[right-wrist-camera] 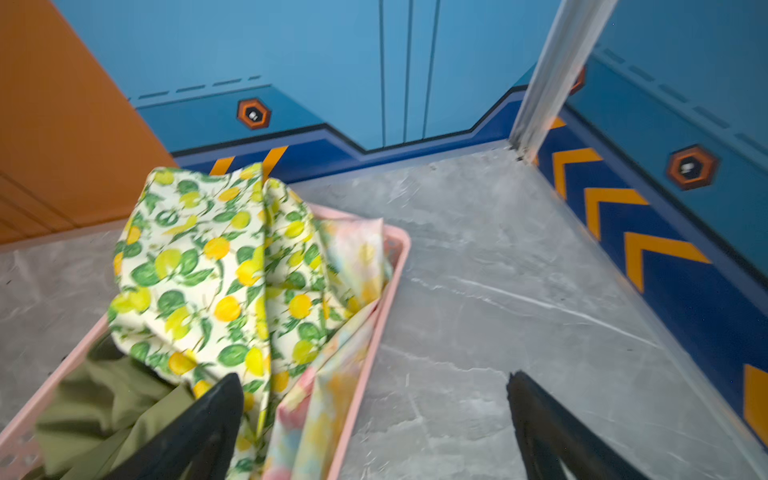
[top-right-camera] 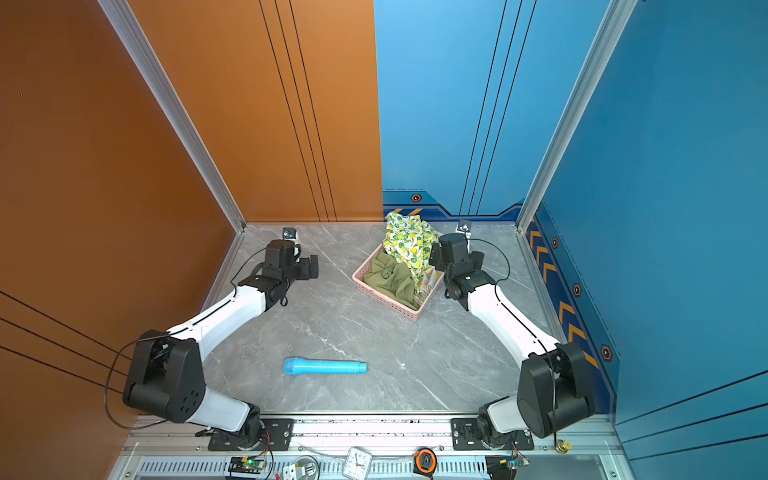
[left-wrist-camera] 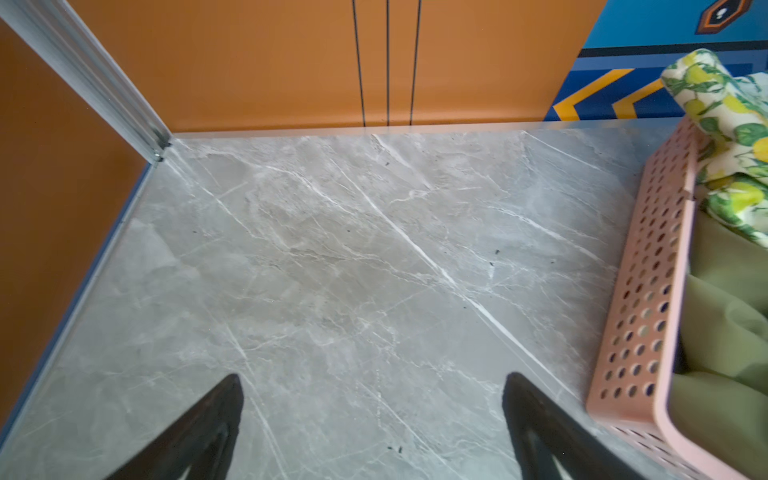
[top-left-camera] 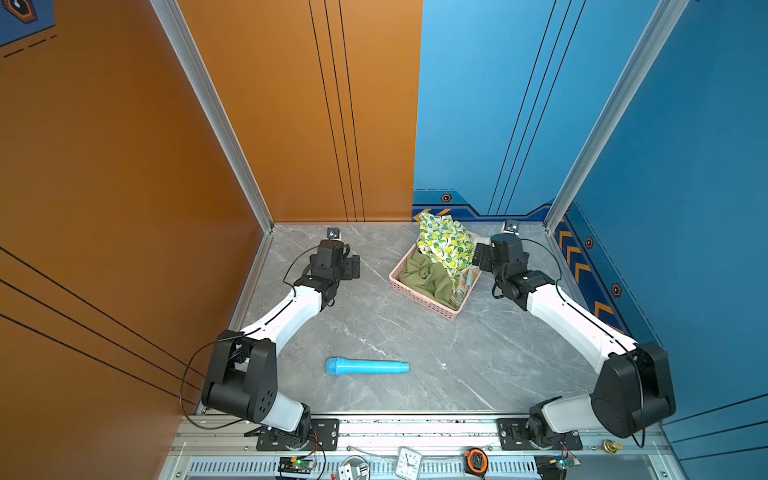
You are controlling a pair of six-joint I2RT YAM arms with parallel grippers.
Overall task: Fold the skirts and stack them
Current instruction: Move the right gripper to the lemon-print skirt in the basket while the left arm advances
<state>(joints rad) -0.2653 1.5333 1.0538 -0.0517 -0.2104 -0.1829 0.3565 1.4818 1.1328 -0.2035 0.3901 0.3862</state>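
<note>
Three skirts (top-left-camera: 432,278) fill one basket (top-left-camera: 419,301) at the worktop's (top-left-camera: 374,324) far edge, beside the released right gripper (right-wrist-camera: 374,375), apart from the released left gripper (left-wrist-camera: 374,375).

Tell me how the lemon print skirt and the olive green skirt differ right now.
The lemon print skirt is white with yellow lemons and green leaves; the olive green skirt is plain. The lemon print skirt heaps above the rim of the pink basket at its far end; the olive green skirt lies lower, toward the near end. Both sit crumpled and unfolded in it.
</note>
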